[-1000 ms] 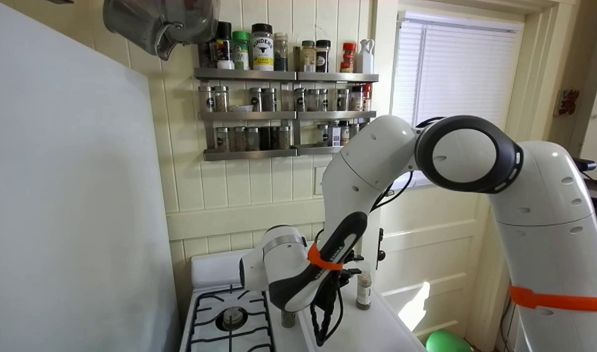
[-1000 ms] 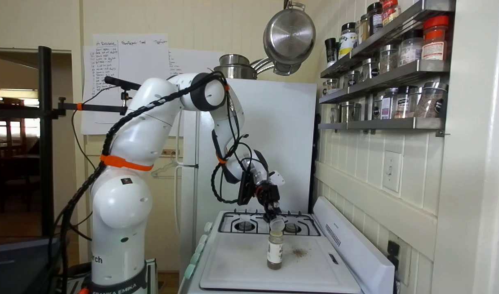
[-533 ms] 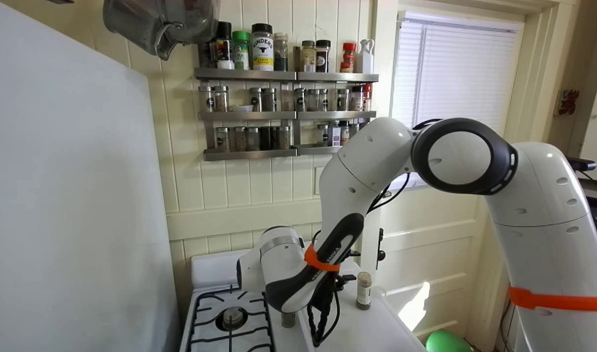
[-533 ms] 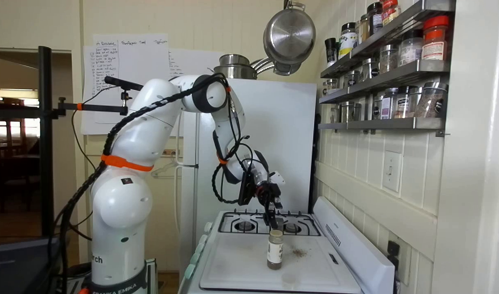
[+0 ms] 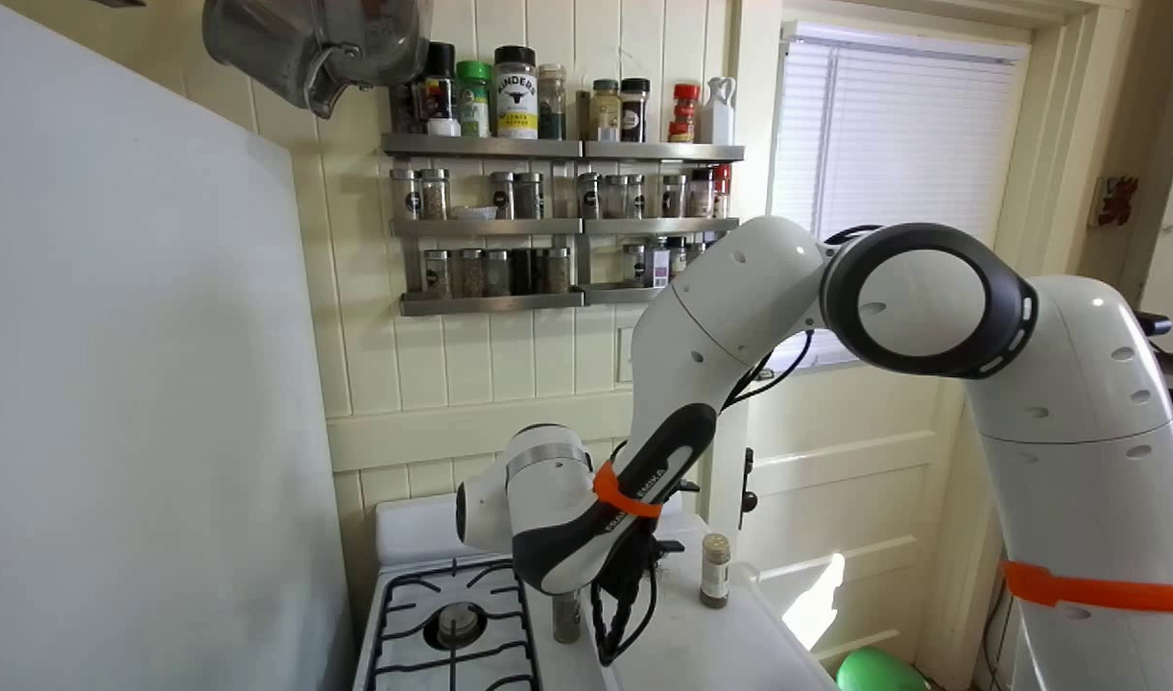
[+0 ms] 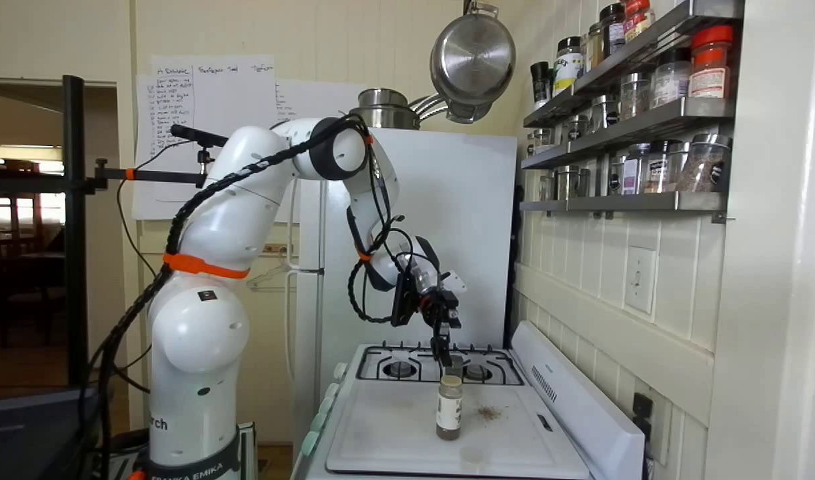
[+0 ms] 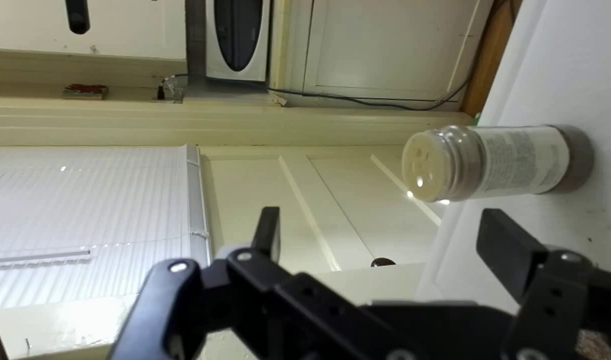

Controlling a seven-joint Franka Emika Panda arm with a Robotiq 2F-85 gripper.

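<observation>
Tool (image 7: 385, 245) wide, fingers (image 7: 510, 255) well apart, near spice jar (image 7: 518, 160), apart from it. Jar upright on desk (image 6: 381, 433), about midway between edge by knobs (image 6: 317, 423) and edge by backguard (image 6: 574, 400), perforated top showing. Brown grains (image 6: 489, 413) scattered between jar and backguard edge. Translucent round piece (image 6: 471, 459) lies near desk edge farthest from burners (image 6: 399, 369). Second jar (image 5: 567, 624) by desk's burner edge.

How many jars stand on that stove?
2: a clear cylindrical jar with a white label on the flat white cover, and a greyish cylindrical jar beside the black metal grate, partly hidden by the white robot arm. More could be hidden.
</observation>
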